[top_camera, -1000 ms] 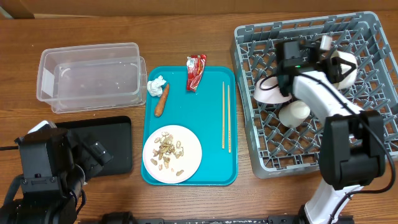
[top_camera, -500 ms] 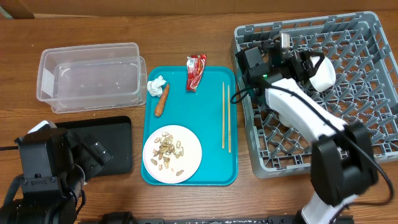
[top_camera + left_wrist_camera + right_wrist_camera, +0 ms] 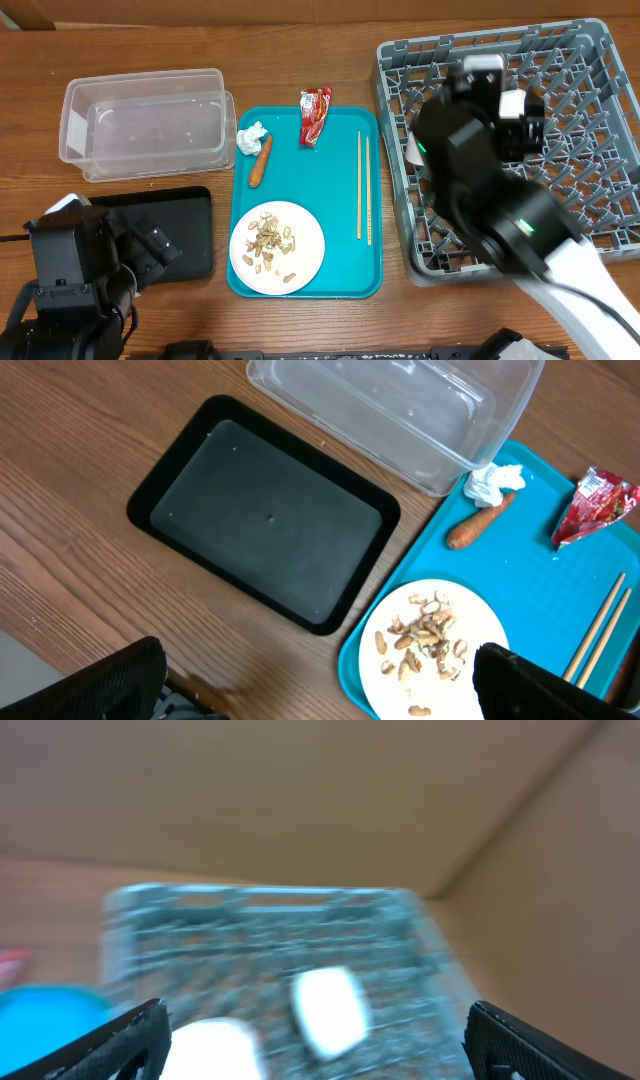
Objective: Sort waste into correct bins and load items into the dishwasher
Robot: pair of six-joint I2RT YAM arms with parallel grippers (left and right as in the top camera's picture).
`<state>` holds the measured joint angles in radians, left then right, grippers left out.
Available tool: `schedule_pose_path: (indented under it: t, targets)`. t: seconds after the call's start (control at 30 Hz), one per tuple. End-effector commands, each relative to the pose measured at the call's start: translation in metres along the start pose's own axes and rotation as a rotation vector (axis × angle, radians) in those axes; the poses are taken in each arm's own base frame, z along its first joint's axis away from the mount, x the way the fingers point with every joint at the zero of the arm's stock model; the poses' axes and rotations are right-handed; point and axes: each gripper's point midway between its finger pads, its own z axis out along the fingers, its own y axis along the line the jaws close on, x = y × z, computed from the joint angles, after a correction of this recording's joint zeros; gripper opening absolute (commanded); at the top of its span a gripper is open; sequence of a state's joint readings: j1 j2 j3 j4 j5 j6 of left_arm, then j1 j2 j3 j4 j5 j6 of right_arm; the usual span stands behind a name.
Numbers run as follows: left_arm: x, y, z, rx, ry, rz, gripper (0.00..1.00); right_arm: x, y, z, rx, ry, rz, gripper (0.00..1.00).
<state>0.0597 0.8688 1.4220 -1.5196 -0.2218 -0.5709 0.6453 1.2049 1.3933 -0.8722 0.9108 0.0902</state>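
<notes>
Right gripper (image 3: pixel 318 1048) had its fingers wide apart and held nothing, up above the grey rack (image 3: pixel 600 120). Two blurred white dishes (image 3: pixel 328 1010) lay in the rack below it. Left gripper (image 3: pixel 320 690) was also spread and empty, with the black tray (image 3: pixel 265 525) and the plate (image 3: pixel 480 610) of peanut shells (image 3: pixel 425 640) ahead of it. Chopsticks (image 3: pixel 363 187), carrot (image 3: pixel 260 160), paper wad (image 3: pixel 250 137) and wrapper (image 3: pixel 314 116) lay on the teal tray (image 3: pixel 340 260), with the clear tub (image 3: pixel 145 125) just beside it.

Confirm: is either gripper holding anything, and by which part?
Nothing is held. The left gripper has its fingers wide open over the black tray. The right gripper is wide open above the dish rack. Nothing sits between either pair.
</notes>
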Motion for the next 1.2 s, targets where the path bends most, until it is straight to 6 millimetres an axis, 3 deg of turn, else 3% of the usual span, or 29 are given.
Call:
schedule_pose_path:
  t: [0.0, 0.1, 0.3, 0.5, 0.67, 0.73, 0.83, 1.0, 1.17]
  targets:
    - [-0.005, 0.003, -0.003, -0.013, -0.023, -0.017, 1.00, 0.004, 0.048, -0.038, -0.434, 0.058, 0.161, 0.98]
    - [-0.005, 0.003, -0.003, -0.013, -0.023, -0.017, 1.00, 0.008, 0.059, -0.064, -0.604, 0.085, 0.178, 1.00]
    - [-0.005, 0.003, -0.003, -0.013, -0.023, -0.017, 1.00, 0.008, 0.063, -0.101, -0.796, 0.080, 0.194, 1.00]
    - [-0.005, 0.003, -0.003, -0.013, -0.023, -0.017, 1.00, 0.002, 0.073, -0.126, -0.949, 0.065, 0.204, 1.00]
    - [-0.005, 0.003, -0.003, -0.013, -0.023, -0.017, 1.00, 0.012, 0.092, -0.143, -1.094, 0.133, 0.176, 1.00]
    - [-0.005, 0.003, -0.003, -0.013, -0.023, -0.017, 1.00, 0.020, 0.103, -0.133, -1.077, 0.203, 0.185, 0.93]
    - [-0.005, 0.003, -0.003, -0.013, -0.023, -0.017, 1.00, 0.046, 0.126, -0.101, -0.975, 0.372, 0.193, 0.86]
    - [-0.005, 0.003, -0.003, -0.013, -0.023, -0.017, 1.00, 0.102, 0.179, -0.047, -0.862, 0.628, 0.103, 0.66]
    - [-0.005, 0.003, -0.003, -0.013, -0.023, -0.017, 1.00, 0.162, 0.219, 0.012, -0.705, 0.773, -0.001, 0.55]
